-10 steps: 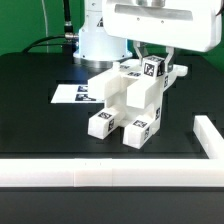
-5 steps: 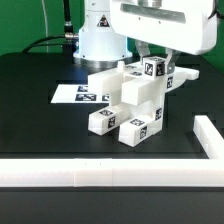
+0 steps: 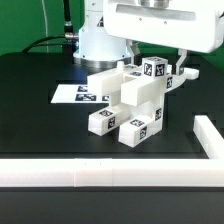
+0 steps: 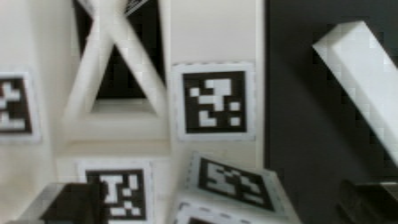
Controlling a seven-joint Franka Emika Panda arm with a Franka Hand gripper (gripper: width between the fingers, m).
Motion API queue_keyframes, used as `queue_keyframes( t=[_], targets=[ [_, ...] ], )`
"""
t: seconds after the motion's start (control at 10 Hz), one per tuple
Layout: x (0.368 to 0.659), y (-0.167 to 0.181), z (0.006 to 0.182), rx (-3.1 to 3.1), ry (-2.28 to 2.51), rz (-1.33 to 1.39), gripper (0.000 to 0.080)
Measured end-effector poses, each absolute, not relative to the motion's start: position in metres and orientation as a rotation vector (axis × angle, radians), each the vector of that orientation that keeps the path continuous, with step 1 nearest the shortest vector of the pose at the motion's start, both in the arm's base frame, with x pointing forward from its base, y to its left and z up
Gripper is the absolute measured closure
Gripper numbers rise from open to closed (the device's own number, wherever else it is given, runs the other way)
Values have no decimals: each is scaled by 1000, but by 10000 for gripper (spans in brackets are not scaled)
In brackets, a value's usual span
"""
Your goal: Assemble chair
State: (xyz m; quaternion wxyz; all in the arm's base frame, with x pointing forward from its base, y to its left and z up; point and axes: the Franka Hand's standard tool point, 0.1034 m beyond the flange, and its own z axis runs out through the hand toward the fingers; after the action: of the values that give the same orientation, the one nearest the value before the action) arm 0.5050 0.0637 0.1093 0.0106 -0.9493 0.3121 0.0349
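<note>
- Since a second ago, tool [image 3: 160, 62] has spread wide, letting go of chair [image 3: 130, 100] (now free on desk [image 3: 40, 120]).
- Chair sits directly beneath tool, legs pointing toward camera.

Exterior view: the chair [image 3: 130, 100] hides part of the marker board [image 3: 72, 95] behind it, and its tags are too small to read. The gripper [image 3: 157, 57] above the chair is cut off by the top edge; its fingertips are partly masked by the chair's upper parts. Wrist view: the chair [image 4: 214, 100] is blurred and overruns every edge but the right; dark fingertips [image 4: 71, 203] are cropped.
</note>
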Motion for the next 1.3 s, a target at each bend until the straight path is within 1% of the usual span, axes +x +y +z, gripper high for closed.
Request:
queue_keyframes(
  t=[0.3,0.8,1.1,1.2,1.3],
  targets=[
    [505,63,109,-3045,648,104,150],
    [504,65,108,-3131,-153,72,150],
    [503,64,107,-3102,-458,74,150],
    [503,63,107,-3095,-498,74,173],
    [503,62,107,-3095,-496,75,173]
  ],
)
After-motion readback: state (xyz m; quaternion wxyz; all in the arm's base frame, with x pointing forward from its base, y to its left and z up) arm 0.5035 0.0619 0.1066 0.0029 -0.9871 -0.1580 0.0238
